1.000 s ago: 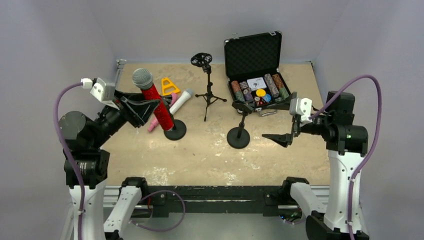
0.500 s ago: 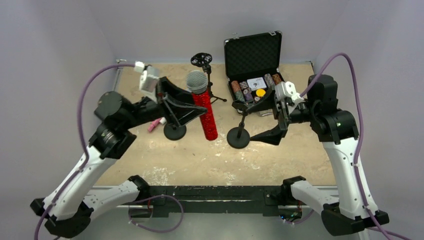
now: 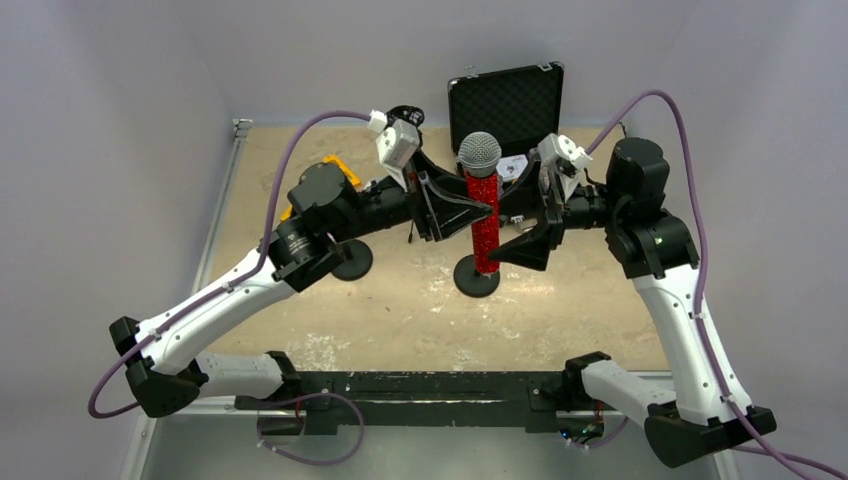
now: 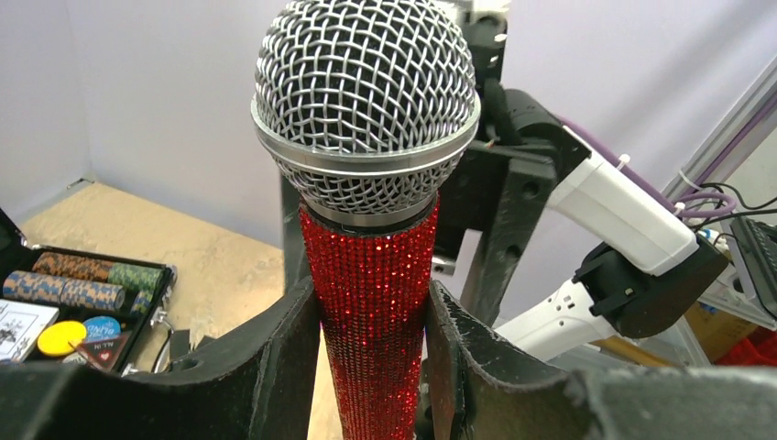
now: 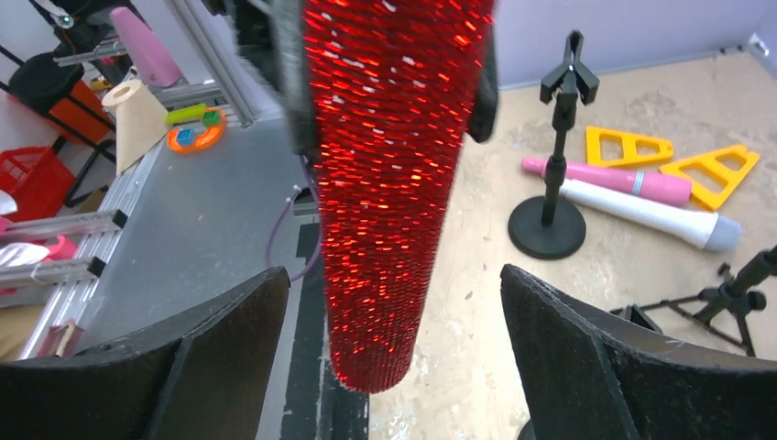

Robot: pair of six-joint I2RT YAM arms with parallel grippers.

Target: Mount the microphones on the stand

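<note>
At the left of the surface [image 3: 400, 310], a round-based stand [image 3: 352, 262] is being shown just in front of the left arm. In the right wrist view, the pink microphone [image 5: 623, 181] and the white microphone [image 5: 651, 213] are being seen lying side by side on the surface, just beside that stand's base. The yellow triangular pieces [image 5: 628, 147] are being shown flat just beyond them.

Toward the middle, the glittery red microphone [image 3: 483, 225] is being clamped by the left gripper [image 4: 371, 339]. Its fingers [image 4: 266, 367] are being pressed against both sides of the red body, below the grey mesh head. The microphone is being held upright in the air, head up, over the round base of a second stand [image 3: 476, 277]. Whether that stand's clip is being touched cannot be told, since it is being hidden behind the microphone and the grippers.

To the right, the right gripper [image 5: 389, 367] is being held with its fingers spread wide apart. One finger is being held on either side of the red microphone's lower end, with a clear gap on both sides. Behind it, at the far edge, an open black case [image 3: 505, 95] of chips is being partly covered by the arms.
</note>
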